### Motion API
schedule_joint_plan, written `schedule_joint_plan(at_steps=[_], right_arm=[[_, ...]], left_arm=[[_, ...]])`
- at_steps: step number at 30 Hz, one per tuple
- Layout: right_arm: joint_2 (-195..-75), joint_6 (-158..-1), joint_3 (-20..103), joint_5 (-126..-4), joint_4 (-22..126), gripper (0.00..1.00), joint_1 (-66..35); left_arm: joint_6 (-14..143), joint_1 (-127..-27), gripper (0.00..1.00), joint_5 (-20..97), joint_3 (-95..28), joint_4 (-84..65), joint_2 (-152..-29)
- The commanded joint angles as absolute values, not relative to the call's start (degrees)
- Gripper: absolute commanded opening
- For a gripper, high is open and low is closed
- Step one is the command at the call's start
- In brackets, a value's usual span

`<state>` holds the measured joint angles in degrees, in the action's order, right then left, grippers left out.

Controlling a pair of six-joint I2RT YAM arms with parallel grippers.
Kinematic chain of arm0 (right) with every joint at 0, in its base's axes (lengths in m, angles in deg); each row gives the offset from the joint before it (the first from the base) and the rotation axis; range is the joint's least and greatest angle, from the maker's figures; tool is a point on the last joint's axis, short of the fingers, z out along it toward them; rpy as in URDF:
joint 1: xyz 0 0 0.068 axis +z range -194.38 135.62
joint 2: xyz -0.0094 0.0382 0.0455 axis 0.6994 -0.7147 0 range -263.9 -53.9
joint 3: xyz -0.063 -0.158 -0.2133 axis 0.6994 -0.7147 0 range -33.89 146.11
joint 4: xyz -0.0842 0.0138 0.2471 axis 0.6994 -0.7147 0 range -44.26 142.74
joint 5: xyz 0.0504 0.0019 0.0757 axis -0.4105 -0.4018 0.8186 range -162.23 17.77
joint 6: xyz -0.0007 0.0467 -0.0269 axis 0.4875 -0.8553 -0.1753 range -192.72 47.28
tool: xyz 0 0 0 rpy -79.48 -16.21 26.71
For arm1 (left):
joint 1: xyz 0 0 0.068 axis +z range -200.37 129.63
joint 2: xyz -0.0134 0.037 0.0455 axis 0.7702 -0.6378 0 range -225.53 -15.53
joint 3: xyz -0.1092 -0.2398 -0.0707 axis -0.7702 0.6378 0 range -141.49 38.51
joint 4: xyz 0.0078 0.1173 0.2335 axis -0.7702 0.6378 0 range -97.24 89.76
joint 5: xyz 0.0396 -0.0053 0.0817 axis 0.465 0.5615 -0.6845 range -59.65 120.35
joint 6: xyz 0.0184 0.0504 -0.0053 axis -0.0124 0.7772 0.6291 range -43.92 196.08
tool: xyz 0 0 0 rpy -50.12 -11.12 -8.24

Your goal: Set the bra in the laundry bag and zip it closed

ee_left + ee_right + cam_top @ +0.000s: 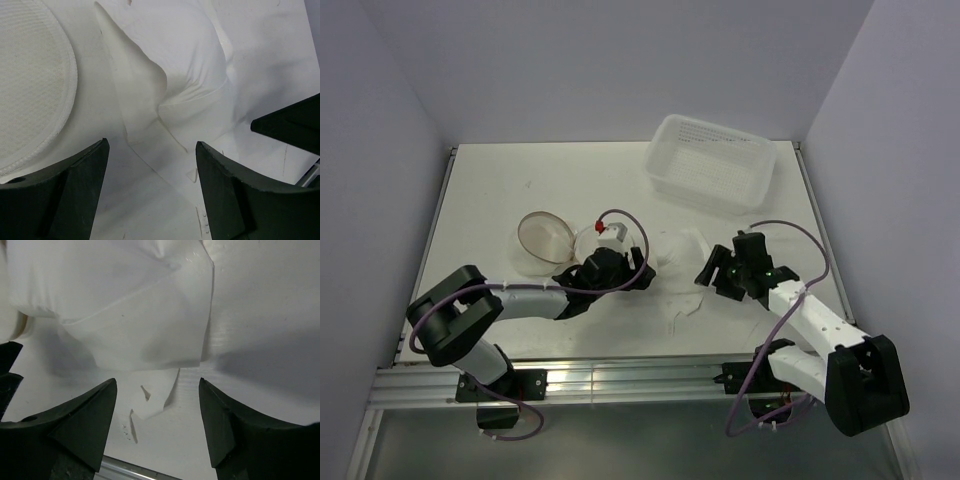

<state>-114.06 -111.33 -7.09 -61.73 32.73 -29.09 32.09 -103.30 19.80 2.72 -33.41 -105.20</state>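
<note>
The white bra [678, 250] lies crumpled on the table between my two grippers, a strap trailing toward the near edge. In the left wrist view the bra [170, 70] lies just ahead of my open, empty left gripper [152, 145]. In the right wrist view the bra [125, 305] and its hook end [150, 400] lie ahead of my open, empty right gripper [157, 382]. The round mesh laundry bag [542, 240] with a beige rim stands open to the left of my left gripper [640, 272]; its mesh shows in the left wrist view [30, 85]. My right gripper [712, 275] is right of the bra.
A white perforated plastic basket [712, 162] stands at the back right. A small red part [600, 226] shows on the left wrist. The right gripper's finger [295, 122] shows in the left wrist view. Walls close in the table on three sides.
</note>
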Motion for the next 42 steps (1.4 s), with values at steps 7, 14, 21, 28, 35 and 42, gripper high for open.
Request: schedule_joint_plan(at_steps=[7,14,21,28,35,42], right_arm=[[-112.5,-107.4,-4.0,-67.9,42.6,0.80,-31.5],[-121.4,-111.8,-9.7,-64.2,62.7,0.83,-35.6],[-135.5,-113.3,-6.5,-58.4,70.7,0.82,-35.9],[-133.6,-116.1,-10.3,-61.5,72.2,0.56,-35.9],[-129.5,-114.9,-11.7,-64.0,68.0,0.42,-36.0],[-127.8,-114.5,-11.9,-63.6,68.3,0.45,-35.9]], left_arm=[[33.5,-103.5,0.81,16.3,0.4,-30.3,-100.3],[36.0,-103.1,0.86,15.0,-6.0,-24.6,-101.7],[35.6,-100.4,0.90,18.4,-12.0,-21.5,-106.8],[38.0,-95.5,0.92,20.2,-23.1,-16.1,-116.3],[41.2,-91.7,0.84,25.6,-33.5,-12.4,-125.1],[43.7,-90.4,0.82,33.9,-43.5,-5.4,-133.3]])
